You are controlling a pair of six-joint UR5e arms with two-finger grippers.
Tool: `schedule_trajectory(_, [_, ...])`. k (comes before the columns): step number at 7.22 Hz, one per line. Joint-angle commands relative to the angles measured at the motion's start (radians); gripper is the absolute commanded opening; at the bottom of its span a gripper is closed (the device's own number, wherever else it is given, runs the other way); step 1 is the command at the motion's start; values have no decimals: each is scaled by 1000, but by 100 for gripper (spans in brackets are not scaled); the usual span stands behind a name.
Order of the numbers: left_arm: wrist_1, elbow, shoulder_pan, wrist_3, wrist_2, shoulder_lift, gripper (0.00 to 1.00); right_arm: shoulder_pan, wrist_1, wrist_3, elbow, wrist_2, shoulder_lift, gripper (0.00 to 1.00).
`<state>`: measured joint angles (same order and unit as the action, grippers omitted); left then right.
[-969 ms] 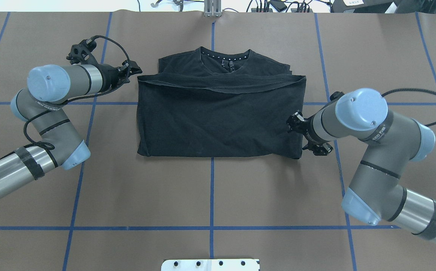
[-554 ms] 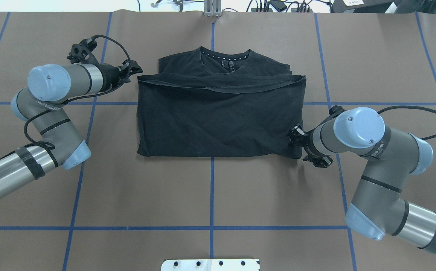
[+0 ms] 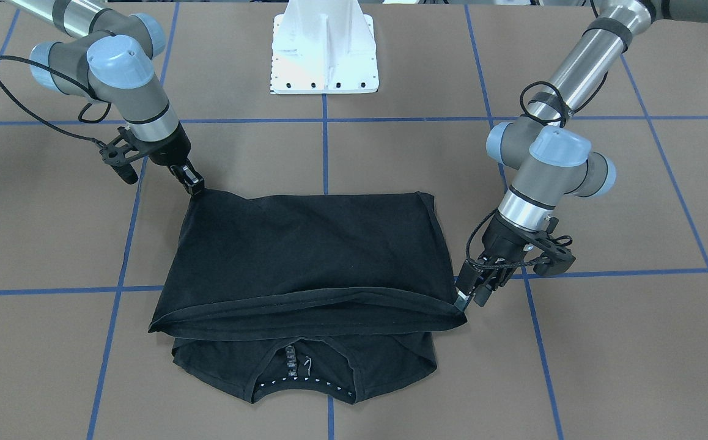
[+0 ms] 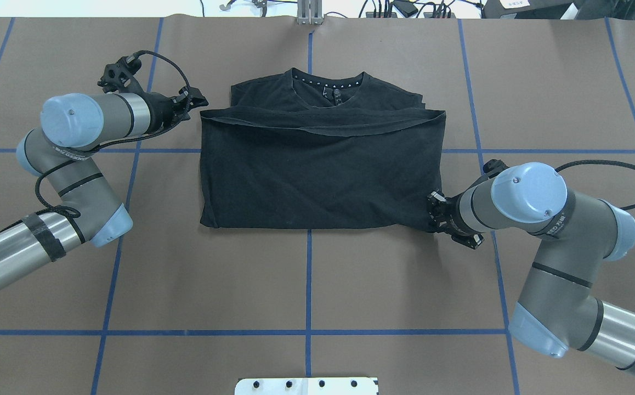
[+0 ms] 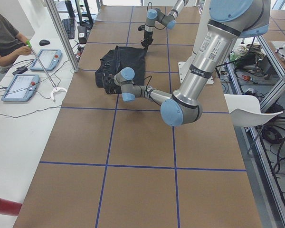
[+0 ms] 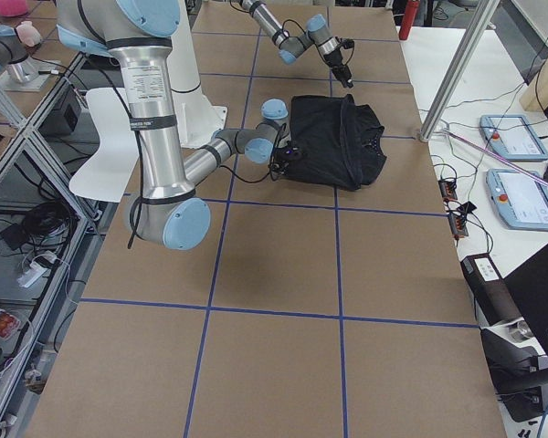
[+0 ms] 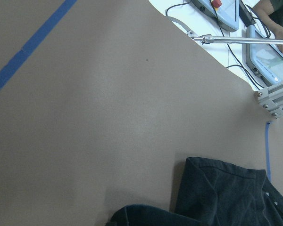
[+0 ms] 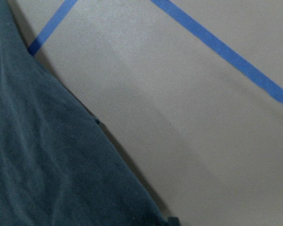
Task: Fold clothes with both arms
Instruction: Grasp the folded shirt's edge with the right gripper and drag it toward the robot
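The black T-shirt (image 4: 317, 175) is lying in the middle of the table (image 4: 317, 285), folded once, with its hem reaching up near the collar (image 4: 328, 77). Its long axis is running side to side between the two arms. The left gripper (image 3: 465, 294) is sitting at the far hem corner on its own side. The right gripper (image 3: 194, 184) is touching the near fold corner on its side, so they are working diagonal corners, and the cloth is lying inward from both. The right fingers are looking narrow and the left ones part open, but I cannot tell whether either is pinching fabric. The right gripper closing on the cloth looks likely next.
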<state>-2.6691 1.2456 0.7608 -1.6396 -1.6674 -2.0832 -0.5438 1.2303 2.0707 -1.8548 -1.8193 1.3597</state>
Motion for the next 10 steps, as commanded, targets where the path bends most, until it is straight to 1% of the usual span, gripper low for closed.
schedule_trajectory(1, [0,2,0,-2,0,3,65,-1,0,22,-17,-6,2,0])
schedule_trajectory(3, [0,11,0,-2,-2,5,65,-2,2,19,-84,-15,51,0])
schedule_trajectory(4, [0,20,0,-3,-5,5,65,-2,2,11,-145,-17,123,0])
schedule_trajectory(5, [1,50,0,-3,-12,12,65,5,6,12,-235,-38,213,0])
schedule_trajectory(6, [8,102,0,-5,-23,29,64,74,9,20,-329,-49,305,0])
schedule_trajectory(7, [15,161,0,-5,-87,46,64,128,11,28,-336,-99,318,0])
schedule_trajectory(9, [49,233,-2,-6,-155,58,64,194,11,28,-337,-258,320,0])
schedule_trajectory(10, [119,276,-9,-6,-163,58,64,203,11,29,-346,-328,325,0])
